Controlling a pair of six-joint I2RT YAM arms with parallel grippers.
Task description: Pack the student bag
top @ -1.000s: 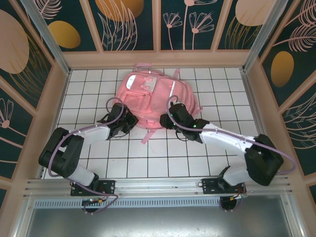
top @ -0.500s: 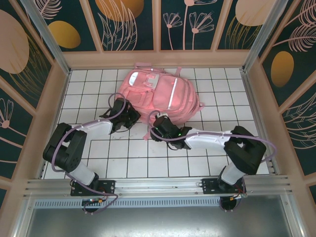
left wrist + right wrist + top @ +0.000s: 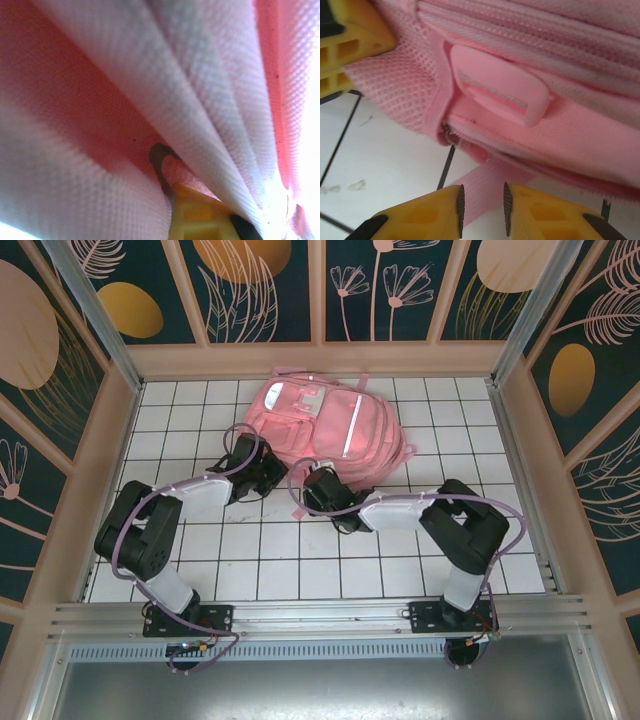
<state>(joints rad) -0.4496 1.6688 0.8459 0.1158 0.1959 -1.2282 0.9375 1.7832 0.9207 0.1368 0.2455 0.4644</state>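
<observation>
Touching one student bag (image 3: 335, 425), two grippers (image 3: 262, 470) (image 3: 318, 489).

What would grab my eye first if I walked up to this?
A big pink backpack lies on the white tiled table, ringed by dark walls painted with flowers. At its near edge the left pincer is buried in bunched pink fabric, and the right pincer straddles a pink strap.

Item: student bag (image 3: 325, 425), a large soft pink fabric backpack with front pockets, a pale reflective stripe and a plastic buckle. Lies front face up on the far middle of the white-tiled table (image 3: 300, 570). One strap trails toward the near side.
</observation>
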